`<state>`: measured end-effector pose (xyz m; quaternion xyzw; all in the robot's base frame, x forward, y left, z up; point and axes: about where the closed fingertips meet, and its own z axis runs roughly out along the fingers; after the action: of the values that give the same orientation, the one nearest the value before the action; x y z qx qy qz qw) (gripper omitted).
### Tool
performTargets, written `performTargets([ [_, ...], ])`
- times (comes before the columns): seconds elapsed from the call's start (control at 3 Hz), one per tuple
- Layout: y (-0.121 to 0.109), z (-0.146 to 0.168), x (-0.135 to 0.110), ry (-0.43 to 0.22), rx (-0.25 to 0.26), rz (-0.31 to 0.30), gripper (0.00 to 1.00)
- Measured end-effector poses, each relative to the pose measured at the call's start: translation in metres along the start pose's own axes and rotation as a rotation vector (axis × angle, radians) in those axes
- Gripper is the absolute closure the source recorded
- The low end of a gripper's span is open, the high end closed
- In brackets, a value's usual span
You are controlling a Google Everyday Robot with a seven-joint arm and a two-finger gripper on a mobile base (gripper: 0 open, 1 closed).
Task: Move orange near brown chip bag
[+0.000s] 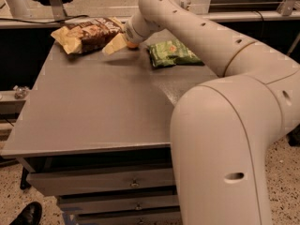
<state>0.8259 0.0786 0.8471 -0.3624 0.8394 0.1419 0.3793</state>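
From the near edge of the counter [93, 107], the green bag [171, 54] lies toward 1 o'clock. At its 9 o'clock, half hidden under my wrist, sits the orange [133, 45]. My fingers [125, 39] are right over it, and they are wide apart. The brown bag [89, 32] stretches from the orange toward 10 o'clock, its tan end just beside. I judge that almost no travel is needed.
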Motion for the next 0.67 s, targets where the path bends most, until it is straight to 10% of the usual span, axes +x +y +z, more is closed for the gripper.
performTargets([
  [0.67, -0.019, -0.028, 0.016, -0.013, 0.032, 0.024, 0.00],
])
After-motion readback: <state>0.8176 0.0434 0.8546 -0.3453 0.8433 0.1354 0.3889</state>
